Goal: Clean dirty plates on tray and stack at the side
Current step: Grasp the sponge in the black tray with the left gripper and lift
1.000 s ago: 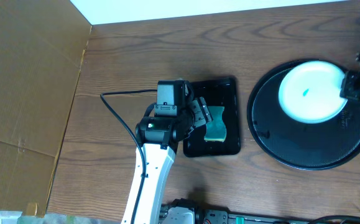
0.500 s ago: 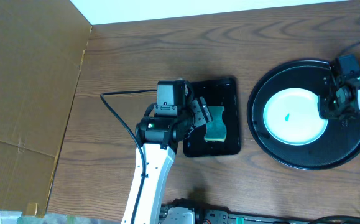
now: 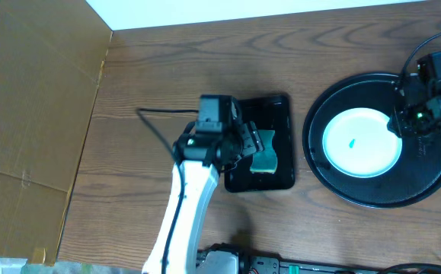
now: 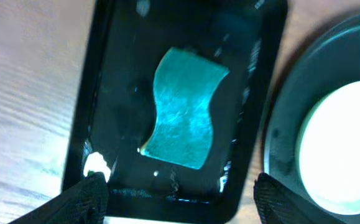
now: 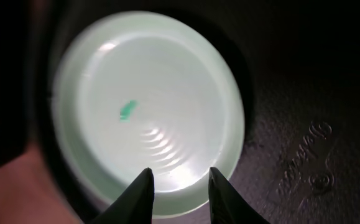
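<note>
while the overhead view takes in the whole table [image 3: 319, 46], it shows two containers side by side on the wood. the tray [image 3: 426, 179], round and black, lies at the right and holds one plate [image 3: 361, 142], pale mint with a teal smear at its centre, lying flat a little left of the tray's middle. the small tray [image 3: 275, 109], rectangular, lies near the table's middle and holds a green sponge [image 3: 265, 154]. the left gripper [image 3: 249, 141] hangs over the small tray's left side, just beside the sponge. the right gripper [image 3: 400, 126] is over the plate's right rim. cardboard [image 3: 37, 114] covers the left of the scene. neither gripper's gap can be read from up here.

the left wrist view looks down into the small tray. the sponge, wavy-edged, lies tilted near its centre, with wet glints and a white fleck [image 4: 96, 165] around it. both fingertips [image 4: 89, 194] show at the bottom corners, far apart with nothing between them, so this gripper is wide open. the tray and plate show at the right edge.

the right wrist view shows the plate's smear and rippled reflections, plus raised lettering [image 5: 310, 155] on the tray, which the overhead misses. its own two fingertips stand slightly parted above the plate's near rim, gripping nothing. whether they touch it i cannot tell.
</note>
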Controlling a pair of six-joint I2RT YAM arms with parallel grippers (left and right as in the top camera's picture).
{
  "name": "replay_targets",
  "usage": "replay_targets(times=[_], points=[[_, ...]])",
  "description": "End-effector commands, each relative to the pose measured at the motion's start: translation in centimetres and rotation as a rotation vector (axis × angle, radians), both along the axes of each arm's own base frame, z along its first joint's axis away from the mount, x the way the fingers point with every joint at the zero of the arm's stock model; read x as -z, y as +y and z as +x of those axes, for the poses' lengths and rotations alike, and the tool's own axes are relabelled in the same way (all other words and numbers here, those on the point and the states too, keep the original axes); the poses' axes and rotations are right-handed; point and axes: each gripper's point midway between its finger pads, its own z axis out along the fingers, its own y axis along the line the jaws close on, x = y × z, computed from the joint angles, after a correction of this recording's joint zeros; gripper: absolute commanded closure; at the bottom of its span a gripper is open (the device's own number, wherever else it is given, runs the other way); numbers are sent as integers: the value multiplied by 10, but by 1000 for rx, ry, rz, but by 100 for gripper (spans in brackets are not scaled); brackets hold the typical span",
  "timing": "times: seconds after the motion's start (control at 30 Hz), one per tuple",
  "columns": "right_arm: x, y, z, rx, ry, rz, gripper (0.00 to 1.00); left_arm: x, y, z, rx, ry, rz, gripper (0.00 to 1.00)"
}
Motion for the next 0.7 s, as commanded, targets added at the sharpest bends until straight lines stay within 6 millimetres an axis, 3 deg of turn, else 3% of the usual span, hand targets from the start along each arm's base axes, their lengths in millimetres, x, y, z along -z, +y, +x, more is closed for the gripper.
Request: replay_targets(times=[0.0, 0.17, 0.3, 0.43, 0.67], points=[[-29, 17, -3, -62, -59, 65, 73, 41, 0, -6, 27, 136, 11, 27], [-27, 22, -15, -70, -20, 60, 73, 89, 0, 6, 48, 237, 21, 31], [-24, 27, -25, -90, 8, 52, 74, 116, -2, 10, 53, 292, 18, 34], [-24, 36, -31, -118, 12, 51, 74, 126, -5, 13, 98, 295, 14, 37], [-24, 42, -34, -139, 11, 48, 74, 123, -11, 15, 177, 287, 32, 38]])
